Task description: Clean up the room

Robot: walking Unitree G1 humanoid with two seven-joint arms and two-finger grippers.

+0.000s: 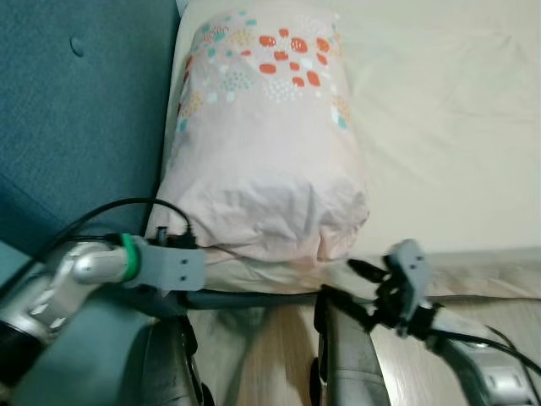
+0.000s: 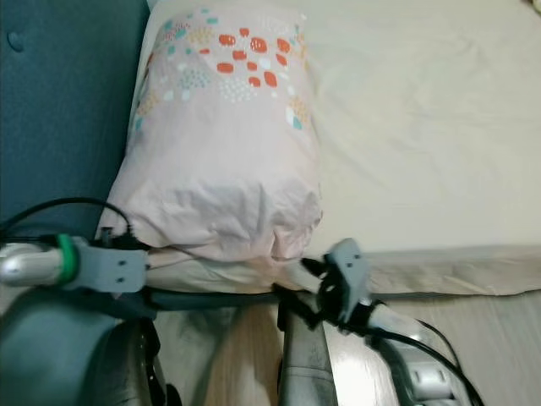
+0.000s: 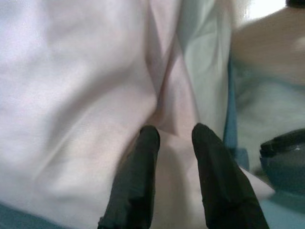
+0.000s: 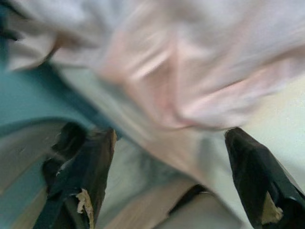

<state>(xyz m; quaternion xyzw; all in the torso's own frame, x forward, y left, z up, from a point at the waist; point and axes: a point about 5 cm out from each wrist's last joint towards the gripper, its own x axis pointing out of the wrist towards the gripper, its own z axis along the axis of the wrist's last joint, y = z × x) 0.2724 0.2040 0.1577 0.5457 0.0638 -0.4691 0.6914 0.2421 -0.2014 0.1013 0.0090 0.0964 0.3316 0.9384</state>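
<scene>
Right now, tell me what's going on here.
The robot stands at the edge of a bed, working on a pink pillow that lies beside the teal headboard. The left end effector presses into the pillow's near end, its fingers slightly apart with a fold of fabric between them. The right end effector is open wide just below the pillow's near edge, not yet gripping it. The pillow rests on the cream sheet.

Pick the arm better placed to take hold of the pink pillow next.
Left. The left gripper already has its fingers against the pillow fabric, a fold rising between them. The right gripper is spread wide, short of the pillow's near end at the bed edge.
</scene>
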